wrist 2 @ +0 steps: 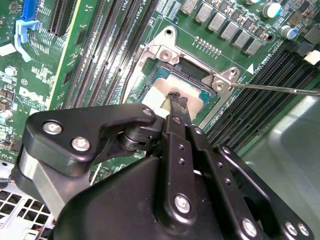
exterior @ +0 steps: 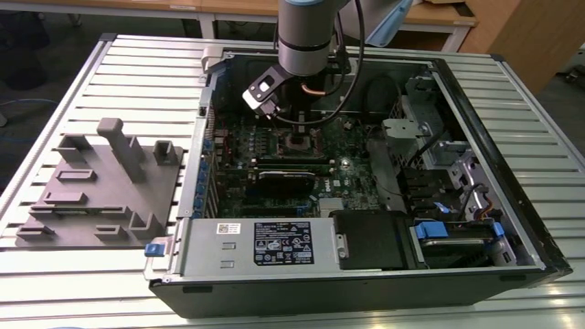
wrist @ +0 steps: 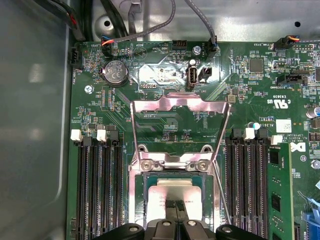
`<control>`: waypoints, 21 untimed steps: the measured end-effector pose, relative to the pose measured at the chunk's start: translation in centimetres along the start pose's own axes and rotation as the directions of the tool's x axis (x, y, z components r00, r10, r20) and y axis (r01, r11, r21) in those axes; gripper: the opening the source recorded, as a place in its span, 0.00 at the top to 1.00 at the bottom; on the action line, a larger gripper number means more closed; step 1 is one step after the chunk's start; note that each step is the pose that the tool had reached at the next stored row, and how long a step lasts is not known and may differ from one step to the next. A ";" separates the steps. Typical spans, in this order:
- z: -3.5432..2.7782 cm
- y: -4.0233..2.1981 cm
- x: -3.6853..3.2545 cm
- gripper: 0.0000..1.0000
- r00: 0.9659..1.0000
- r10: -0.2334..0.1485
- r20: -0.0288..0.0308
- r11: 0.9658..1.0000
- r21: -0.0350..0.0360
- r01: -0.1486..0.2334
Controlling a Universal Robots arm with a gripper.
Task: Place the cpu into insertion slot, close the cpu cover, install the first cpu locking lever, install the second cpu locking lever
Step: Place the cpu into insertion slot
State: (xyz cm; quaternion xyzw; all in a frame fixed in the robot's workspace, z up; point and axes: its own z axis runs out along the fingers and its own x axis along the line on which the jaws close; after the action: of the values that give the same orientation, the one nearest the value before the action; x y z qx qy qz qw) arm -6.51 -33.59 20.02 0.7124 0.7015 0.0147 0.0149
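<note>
The cpu (wrist: 172,192), a flat square chip with a silvery top, lies inside the insertion slot (wrist: 137,200) on the green motherboard; in the second wrist view the cpu (wrist 2: 161,92) sits level in the socket frame. My gripper (wrist 2: 176,100) stands straight over its middle, fingers pinched together on nothing at the chip's top. The cpu cover (wrist: 180,105) is swung up on its hinge, the board showing through its window. One thin locking lever (wrist: 222,195) juts out beside the socket, unlatched. In the exterior view the gripper (exterior: 290,127) hangs inside the open computer case.
Long black memory slots (wrist: 100,190) flank the socket on both sides. A black card (exterior: 288,181) and the power supply (exterior: 265,243) lie nearer the case front. A grey fixture block (exterior: 101,185) stands on the slatted table at the exterior view's left. Cables (wrist: 150,30) run above the board.
</note>
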 end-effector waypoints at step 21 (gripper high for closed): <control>0.14 -0.01 -0.01 0.90 1.000 0.000 0.000 1.000 0.000 0.000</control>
State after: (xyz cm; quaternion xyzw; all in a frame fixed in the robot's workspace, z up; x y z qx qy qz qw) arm -6.52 -33.59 19.88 0.7124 0.7015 0.0147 0.0148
